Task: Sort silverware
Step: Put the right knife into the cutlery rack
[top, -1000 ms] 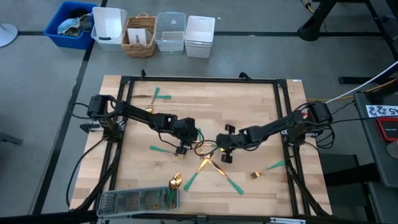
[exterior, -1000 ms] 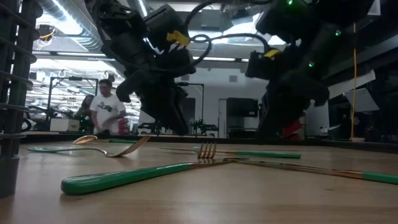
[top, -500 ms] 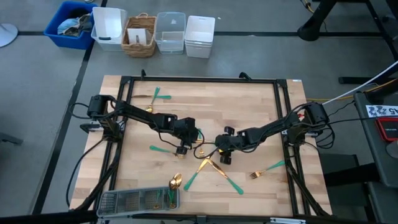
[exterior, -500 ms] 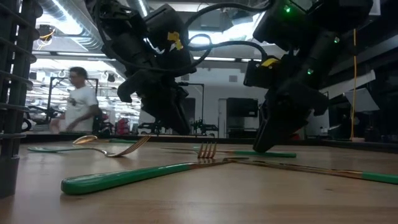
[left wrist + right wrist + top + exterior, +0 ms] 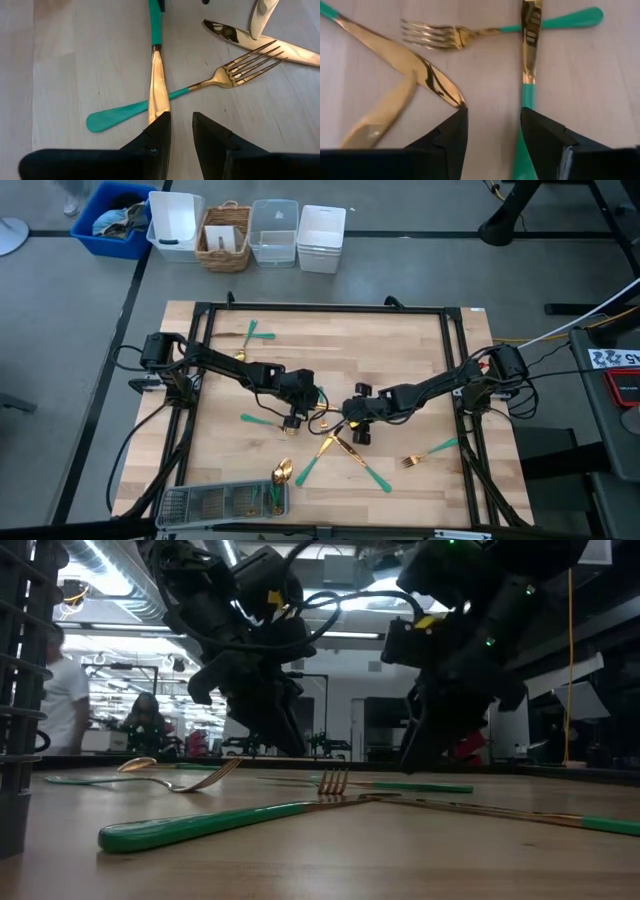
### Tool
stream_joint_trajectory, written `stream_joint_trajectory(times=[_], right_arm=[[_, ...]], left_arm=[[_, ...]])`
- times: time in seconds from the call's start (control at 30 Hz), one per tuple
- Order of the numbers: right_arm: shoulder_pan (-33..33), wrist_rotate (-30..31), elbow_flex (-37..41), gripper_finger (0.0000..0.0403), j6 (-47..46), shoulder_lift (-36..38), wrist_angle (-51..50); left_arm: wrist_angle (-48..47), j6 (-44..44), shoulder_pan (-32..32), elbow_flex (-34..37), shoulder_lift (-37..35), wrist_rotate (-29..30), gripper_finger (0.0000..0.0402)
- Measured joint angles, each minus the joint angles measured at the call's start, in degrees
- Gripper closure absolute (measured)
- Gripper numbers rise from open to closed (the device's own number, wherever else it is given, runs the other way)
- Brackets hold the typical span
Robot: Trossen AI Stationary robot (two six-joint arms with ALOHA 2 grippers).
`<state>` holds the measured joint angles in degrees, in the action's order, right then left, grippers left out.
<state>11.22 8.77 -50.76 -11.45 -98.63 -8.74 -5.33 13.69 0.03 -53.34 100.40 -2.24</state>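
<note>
Between my two grippers lies a knife (image 5: 158, 85): flat, mirror-gold blade, slim matte teal handle, resting on pale wood-grain table (image 5: 400, 350). My left gripper (image 5: 181, 131) is empty, the blade's tip by one of its dark wedge fingers. My right gripper (image 5: 492, 131) stands released, jaws spread, the teal handle just inside one finger (image 5: 547, 135). Ahead of both jaws a gold-tined fork (image 5: 225, 75) crosses under the knife, with two crossed knives (image 5: 405, 82) beside it. Both arms reach low toward the table's middle, wrists tilted down
</note>
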Motion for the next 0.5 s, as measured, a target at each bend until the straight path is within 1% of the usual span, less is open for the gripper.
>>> stream_joint_trajectory(times=[0.17, 0.5], right_arm=[[0.0, 4.3, 0.6, 0.0221, 0.2, 0.0, -2.3], [-0.1, 5.2, 3.7, 0.0221, -0.2, 0.1, -1.0]], left_arm=[[0.0, 0.0, 0.0, 0.0, 0.0, 0.0, 0.0329], [0.0, 0.0, 0.0, 0.0, 0.0, 0.0, 0.0329]])
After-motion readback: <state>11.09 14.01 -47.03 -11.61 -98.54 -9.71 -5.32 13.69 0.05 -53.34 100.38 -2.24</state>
